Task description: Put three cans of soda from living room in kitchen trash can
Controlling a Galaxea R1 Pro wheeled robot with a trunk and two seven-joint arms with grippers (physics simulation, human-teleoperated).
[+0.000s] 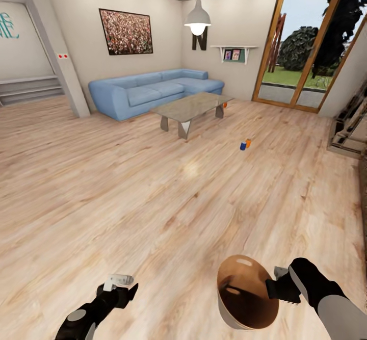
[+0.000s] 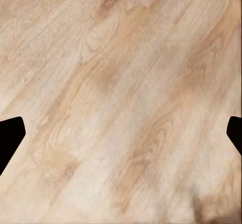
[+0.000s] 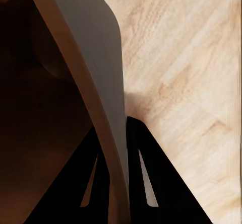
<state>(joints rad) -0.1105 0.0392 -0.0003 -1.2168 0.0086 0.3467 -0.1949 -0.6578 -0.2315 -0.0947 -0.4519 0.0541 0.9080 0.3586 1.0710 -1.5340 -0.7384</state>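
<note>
At the near left of my head view, my left tool (image 1: 122,285) hangs empty over the wooden floor (image 1: 127,192), its two fingers spread wide apart; the left wrist view confirms this, with one black fingertip (image 2: 10,138) at each edge of the frame and bare boards between them. Farther back on the left, a blue corner sofa (image 1: 153,91) sits against the wall below a framed picture (image 1: 126,31). In front of the sofa stands a low grey coffee table, and one orange can (image 1: 225,105) rests on the floor just beside its far right leg. Right of that, well apart from the coffee table, a dark blue can (image 1: 243,146) and a second orange can (image 1: 248,142) stand upright together on the floor. At the near right, my right tool (image 1: 271,281) is clamped on the rim of the tash can (image 1: 247,294), which tilts its tan-brown inside toward the camera; the right wrist view shows one finger (image 3: 146,183) on each side of its wall. Wood-framed glass doors (image 1: 306,44) fill the far right.
</note>
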